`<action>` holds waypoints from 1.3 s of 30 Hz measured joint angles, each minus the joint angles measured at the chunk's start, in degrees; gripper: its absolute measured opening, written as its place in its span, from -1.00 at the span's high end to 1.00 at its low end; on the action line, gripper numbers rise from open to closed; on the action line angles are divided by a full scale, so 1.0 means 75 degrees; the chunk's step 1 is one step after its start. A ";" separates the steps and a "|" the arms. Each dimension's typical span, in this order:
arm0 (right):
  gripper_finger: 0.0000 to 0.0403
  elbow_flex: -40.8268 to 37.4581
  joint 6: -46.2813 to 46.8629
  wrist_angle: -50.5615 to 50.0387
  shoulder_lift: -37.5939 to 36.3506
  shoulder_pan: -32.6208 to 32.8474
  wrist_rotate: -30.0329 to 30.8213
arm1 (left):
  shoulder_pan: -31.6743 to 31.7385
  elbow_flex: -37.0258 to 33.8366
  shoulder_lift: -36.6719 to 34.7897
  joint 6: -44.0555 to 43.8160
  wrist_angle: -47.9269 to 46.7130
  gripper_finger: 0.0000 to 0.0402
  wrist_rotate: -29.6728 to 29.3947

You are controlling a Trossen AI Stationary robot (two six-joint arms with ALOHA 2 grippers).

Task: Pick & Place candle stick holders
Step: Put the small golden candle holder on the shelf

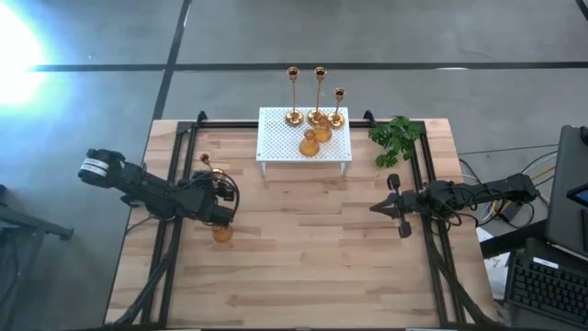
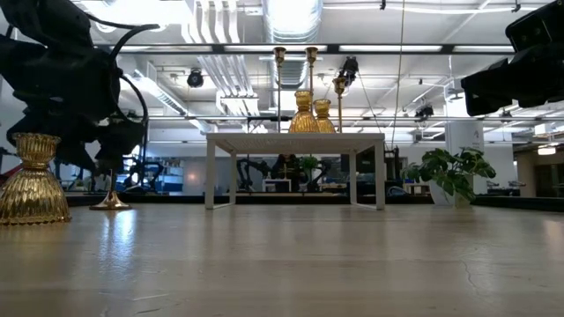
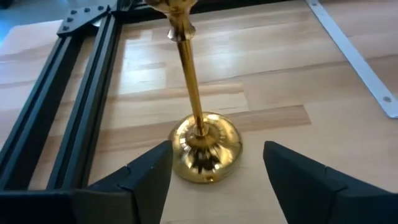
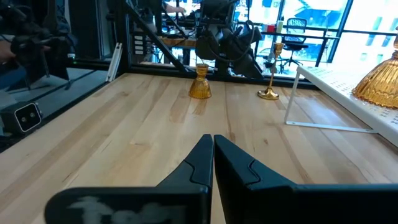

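A tall thin gold candle stick holder stands upright on its round base near the table's left rail. My left gripper is open, one finger on each side of that base, apart from it; it also shows in the high view. A short squat gold holder stands on the table just nearer than that gripper. Three tall and two squat holders stand on the white perforated stand. My right gripper is shut and empty above the table's right side.
A green plant sprig lies at the far right, beside the stand. Black rails run along the table's left and right sides. Bare wood lies between the two arms and toward the near edge.
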 joint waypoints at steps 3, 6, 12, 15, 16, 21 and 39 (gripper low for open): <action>0.96 0.0000 0.0000 0.0000 0.0000 0.0000 -0.0001 | 0.0020 -0.0007 0.0000 -0.0323 -0.0234 -0.28 -0.0162; 0.96 0.0001 0.0000 0.0000 0.0000 0.0000 0.0000 | 0.0023 -0.0016 0.0000 -0.0627 -0.0539 -0.28 -0.0271; 0.96 0.0002 0.0000 0.0000 0.0000 0.0000 0.0000 | 0.0030 -0.0071 0.0000 -0.0685 -0.0615 -0.28 -0.1027; 0.96 0.0001 0.0000 0.0000 0.0000 0.0000 0.0000 | 0.0108 -0.0071 0.0000 -0.0670 -0.0607 -0.28 -0.1525; 0.96 0.0001 0.0000 0.0000 0.0000 0.0000 -0.0001 | 0.0158 -0.0079 0.0000 -0.0596 -0.0607 -0.28 -0.1609; 0.96 0.0000 0.0000 0.0000 0.0000 0.0000 -0.0001 | 0.0454 -0.0153 0.0000 -0.0471 -0.0577 -0.28 -0.1837; 0.96 0.0000 0.0000 0.0000 0.0000 0.0000 -0.0001 | 0.1037 -0.0449 0.0003 -0.0260 0.0012 0.24 -0.2524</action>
